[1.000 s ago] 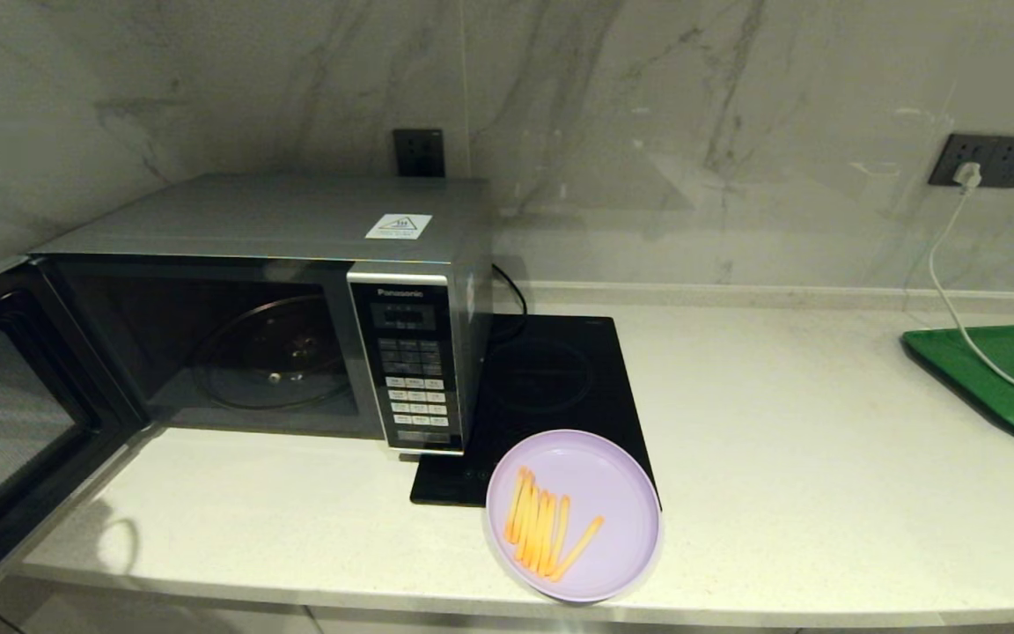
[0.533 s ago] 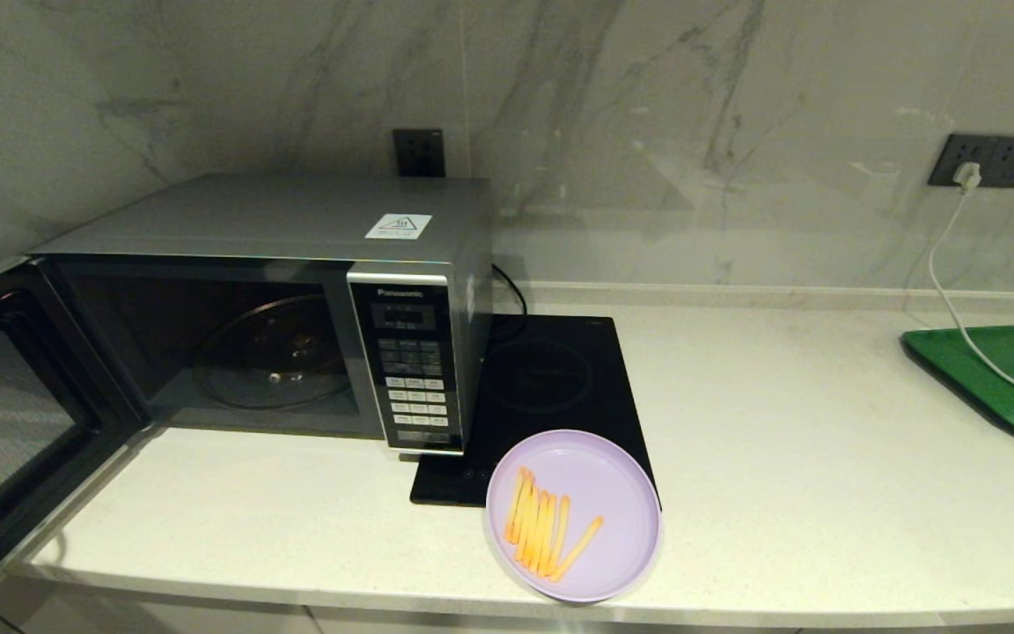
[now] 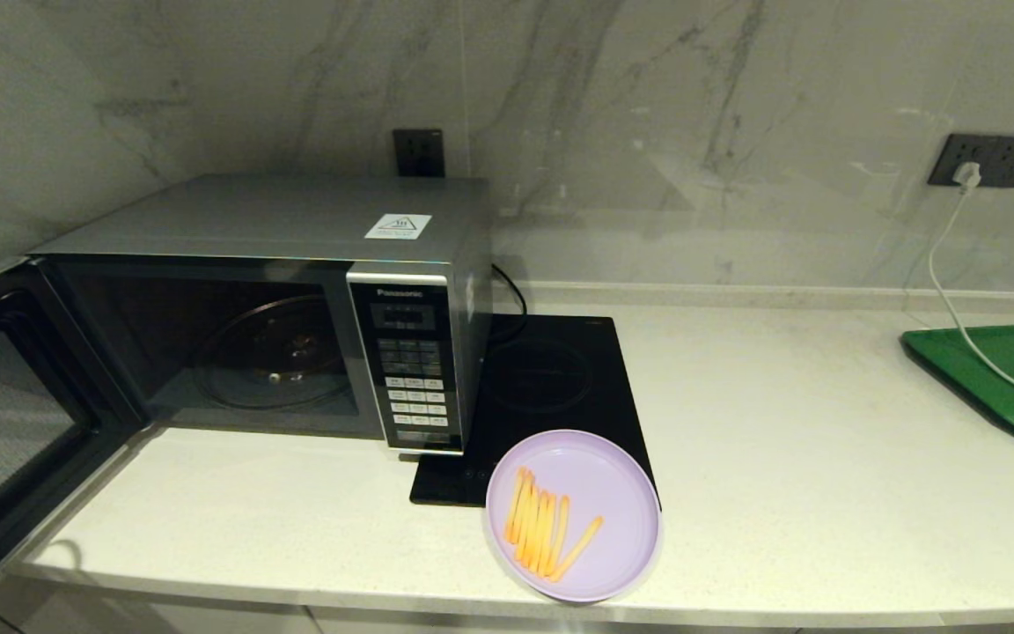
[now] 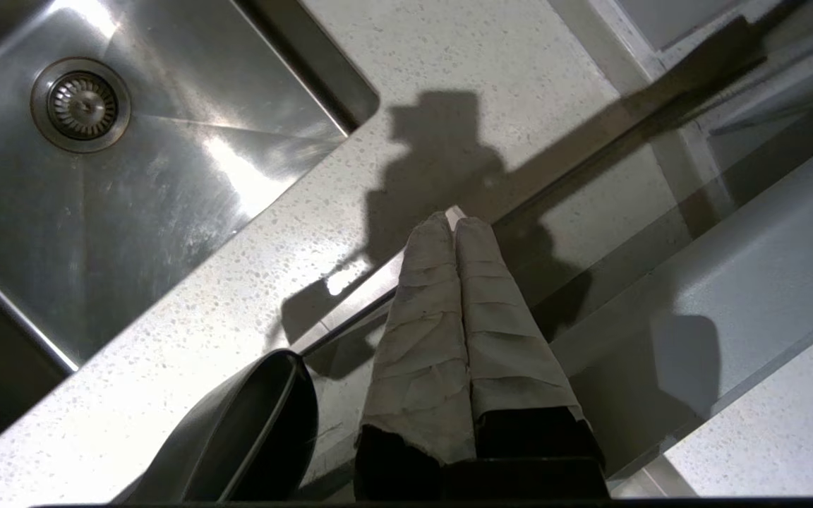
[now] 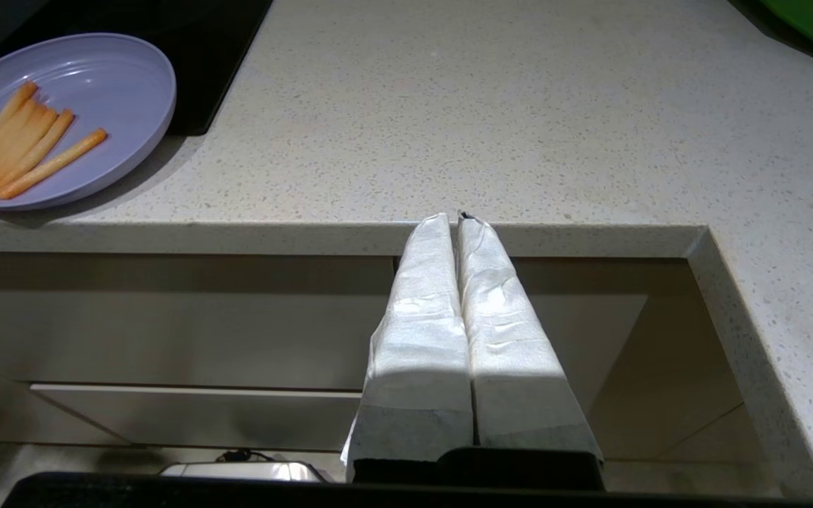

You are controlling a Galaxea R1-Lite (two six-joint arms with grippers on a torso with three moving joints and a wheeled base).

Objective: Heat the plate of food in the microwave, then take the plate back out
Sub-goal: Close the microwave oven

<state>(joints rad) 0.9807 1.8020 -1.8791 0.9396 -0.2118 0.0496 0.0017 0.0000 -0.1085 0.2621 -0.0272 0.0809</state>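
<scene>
The left claw (image 4: pixel 454 224) has its two cloth-wrapped fingers pressed together on nothing. It hangs above the pale speckled worktop (image 4: pixel 237 282), over the upper edge of the microwave's swung-out door (image 4: pixel 696 282); a steel sink (image 4: pixel 96 155) with a round drain lies set into the worktop near it. The right claw (image 5: pixel 457 220) is also closed on nothing, its wrapped fingers touching along their length. It sits low in front of the worktop's front edge (image 5: pixel 308 236), off to the right of the plate of food and well apart from it. Neither claw shows in the head view.

The plate of food (image 3: pixel 574 515) rests on the worktop close to the front edge, its far rim overlapping the near corner of the black induction hob (image 3: pixel 551 387). Its fries (image 3: pixel 547 526) lie in a tight row, with one angled off to the right. The microwave (image 3: pixel 296 299) stands just left of the hob, its door (image 3: pixel 14 414) wide open to the left and its glass turntable (image 3: pixel 274 357) bare. A green tray (image 3: pixel 1000 379) sits at the far right of the worktop, with a white cable (image 3: pixel 956 291) running across it from a wall socket (image 3: pixel 987 160).
</scene>
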